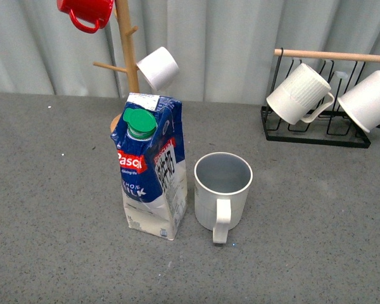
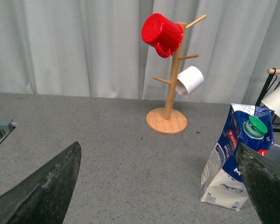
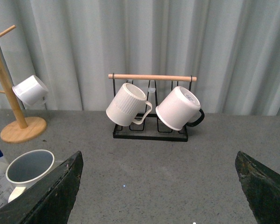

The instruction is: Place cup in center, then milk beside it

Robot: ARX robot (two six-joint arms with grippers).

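Note:
The cream-white cup [image 1: 221, 193] stands upright in the middle of the grey table, grey-blue inside, handle toward me. It also shows in the right wrist view [image 3: 28, 170]. The blue-and-white milk carton [image 1: 151, 166] with a green cap stands upright just left of the cup, close beside it; it also shows in the left wrist view [image 2: 237, 156]. My left gripper [image 2: 161, 186] is open and empty, back from the carton. My right gripper [image 3: 161, 186] is open and empty over bare table. Neither arm shows in the front view.
A wooden mug tree [image 1: 128, 50] behind the carton holds a red mug [image 1: 85, 11] and a white mug [image 1: 158, 68]. A black wire rack [image 1: 316, 130] at the back right holds two white mugs [image 1: 301, 93]. A grey curtain hangs behind the table.

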